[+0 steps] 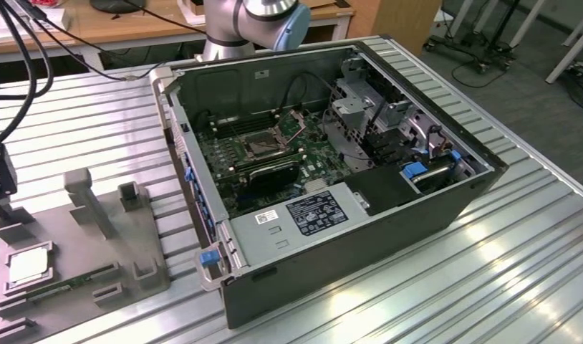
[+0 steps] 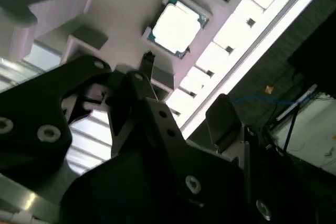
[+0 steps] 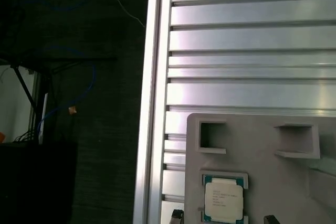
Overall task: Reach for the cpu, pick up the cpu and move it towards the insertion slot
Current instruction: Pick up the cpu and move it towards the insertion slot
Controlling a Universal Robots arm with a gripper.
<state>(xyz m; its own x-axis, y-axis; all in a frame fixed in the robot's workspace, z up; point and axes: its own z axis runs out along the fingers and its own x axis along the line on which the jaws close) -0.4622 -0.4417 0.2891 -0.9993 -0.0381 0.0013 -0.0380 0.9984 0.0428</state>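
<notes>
One open computer case point(image 1: 368, 208) takes the middle of the ribbed metal table point(image 1: 521, 272); the exterior view gives the insertion slot point(image 1: 263, 147) on its green board, well apart from the grey tray point(image 1: 82, 244) at the table's edge. The cpu point(image 1: 29, 266) lies in a tray recess. The gripper point(image 1: 1, 208) hangs over the tray; in the first wrist view its fingertips point(image 3: 177, 214) stand spread, holding nothing, either side of the cpu.
</notes>
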